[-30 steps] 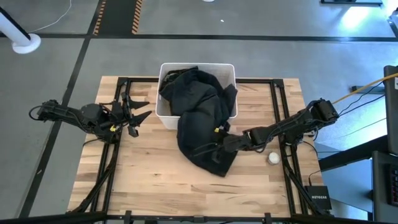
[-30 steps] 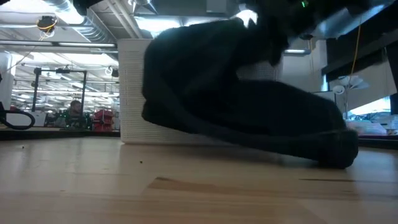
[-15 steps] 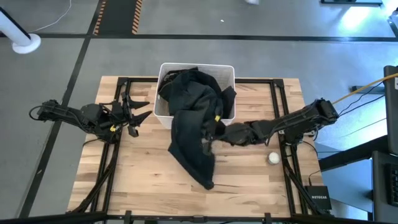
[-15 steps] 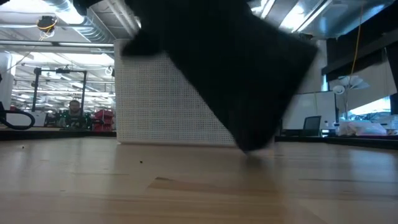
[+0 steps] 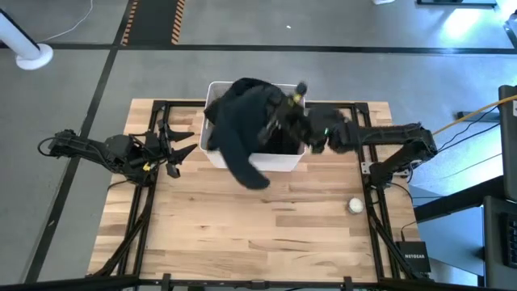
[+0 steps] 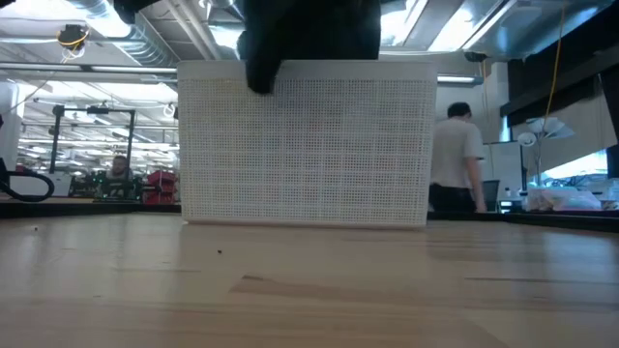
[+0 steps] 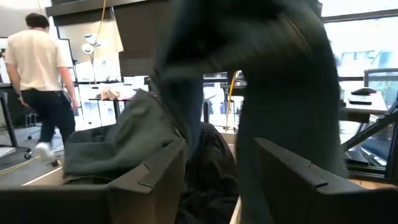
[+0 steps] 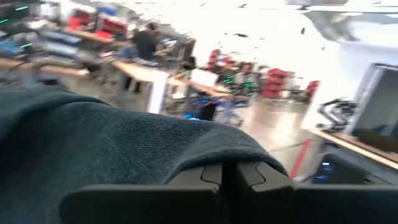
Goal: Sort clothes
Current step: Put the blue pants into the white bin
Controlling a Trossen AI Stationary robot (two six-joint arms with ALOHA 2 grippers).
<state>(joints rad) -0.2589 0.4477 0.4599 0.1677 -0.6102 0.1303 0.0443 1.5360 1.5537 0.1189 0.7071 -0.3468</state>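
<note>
My right gripper (image 5: 280,115) is above the white bin (image 5: 212,90) at the table's far middle, shut on a large dark garment (image 5: 242,121). The garment drapes over the bin's left half, and its tail (image 5: 254,179) hangs past the near wall. In the low view its dark cloth (image 6: 309,29) shows above the bin's perforated wall (image 6: 309,145). More dark clothes (image 5: 284,145) lie in the bin. My left gripper (image 5: 187,142) is open and empty at the table's left, level with the bin; its wrist view (image 7: 214,162) looks at the hanging garment (image 7: 280,93). My right gripper pinches a fold of the dark garment (image 8: 186,155) between its two fingers (image 8: 205,177). The cloth drapes over the fingertips and hides how many layers they have. The garment is lifted clear of the table and hangs slack below the gripper, over the bin.
A small white ball (image 5: 355,205) lies on the table at the near right. The wooden tabletop (image 5: 266,226) stretches in front of the bin. A person (image 6: 455,155) walks in the room behind the table and also shows in the left wrist view (image 7: 37,74).
My right gripper has risen and gone toward the table's far edge, from the table in front of the bin to above the bin. The dark garment has been lifted off the table, with only its tail hanging past the bin's near wall.
</note>
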